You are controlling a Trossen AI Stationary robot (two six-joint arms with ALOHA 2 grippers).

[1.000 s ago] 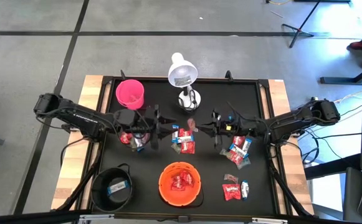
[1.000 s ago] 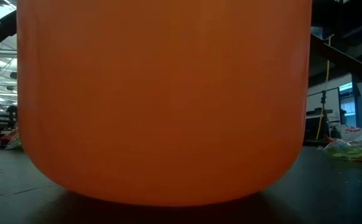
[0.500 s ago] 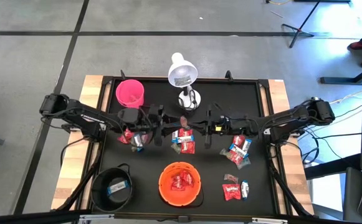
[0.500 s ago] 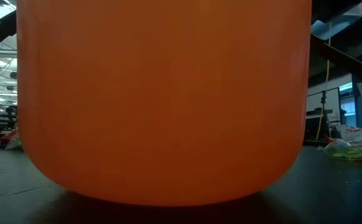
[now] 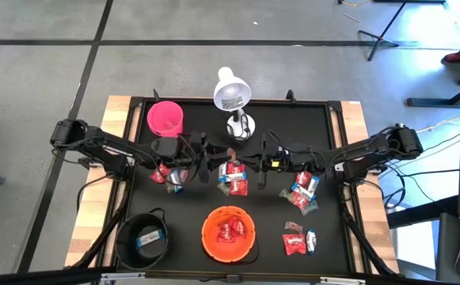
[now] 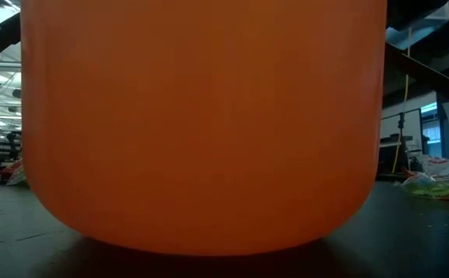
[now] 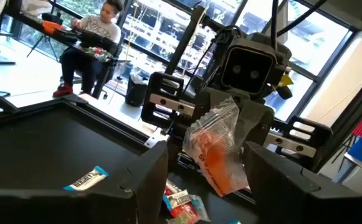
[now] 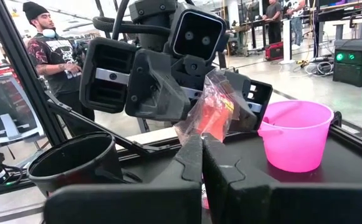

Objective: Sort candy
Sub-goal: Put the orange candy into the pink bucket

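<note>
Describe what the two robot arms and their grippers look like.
Both arms are dark, jointed and slim, with black cables along them. The left gripper has blocky black fingers under a boxy camera housing with two round lenses. The right gripper is built alike: black angular fingers, a grey wrist block, a dark two-lens camera box and a small yellow tag.

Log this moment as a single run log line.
right gripper: shut on candy | left gripper: open around candy | stage: handover above table
</note>
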